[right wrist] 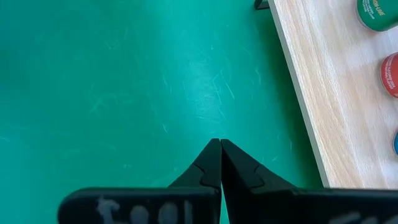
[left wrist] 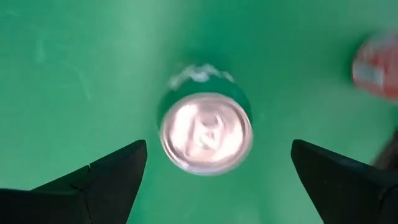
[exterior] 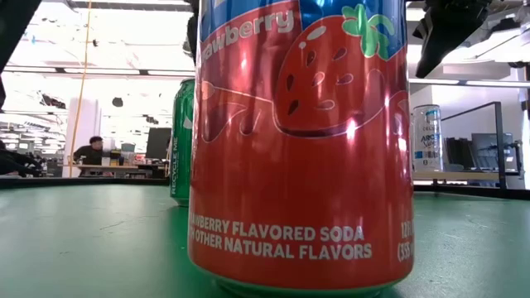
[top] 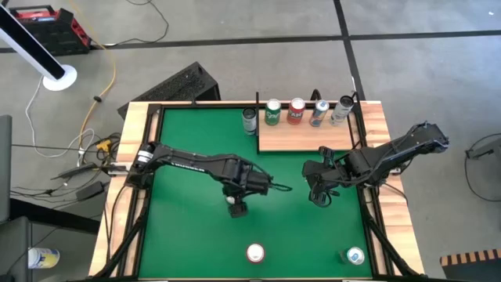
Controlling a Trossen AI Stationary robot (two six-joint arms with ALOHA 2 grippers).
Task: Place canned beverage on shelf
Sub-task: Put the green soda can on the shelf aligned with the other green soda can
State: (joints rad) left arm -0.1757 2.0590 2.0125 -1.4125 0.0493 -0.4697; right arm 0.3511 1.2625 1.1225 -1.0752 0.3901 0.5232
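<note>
A green can (left wrist: 206,132) stands upright on the green counter (top: 188,227), well short of the shelf (top: 309,135), and your left claw (left wrist: 217,177) hangs directly above it with its fingers (left wrist: 102,180) spread as wide as they go, one on each side of the silver lid and touching nothing. That straddle reads as the set-up for a top-down grasp: the gap is wider than the can, so you can lower without knocking it. In the high view the left claw (top: 239,202) sits toward the near side from the shelf's left corner. The shelf itself, a light wooden panel at the counter's far edge, already carries a row along its back: a green can (top: 272,111), a red can (top: 297,110), a blue can (top: 318,113) and a pale can (top: 341,110), with a dark can (top: 250,120) standing on the counter just off the shelf's left end. The front strip of the panel is bare, which looks like the room left for the next delivery. Your right claw (right wrist: 220,163) waits just off the shelf's near edge, fingers pressed together and holding nothing, seemingly parked out of the left arm's lane. Two more cans wait farthest from the shelf, a red-rimmed can (top: 255,253) and a blue-rimmed can (top: 355,255); the strawberry soda can (exterior: 300,141) filling the low view appears to be one of them.
</note>
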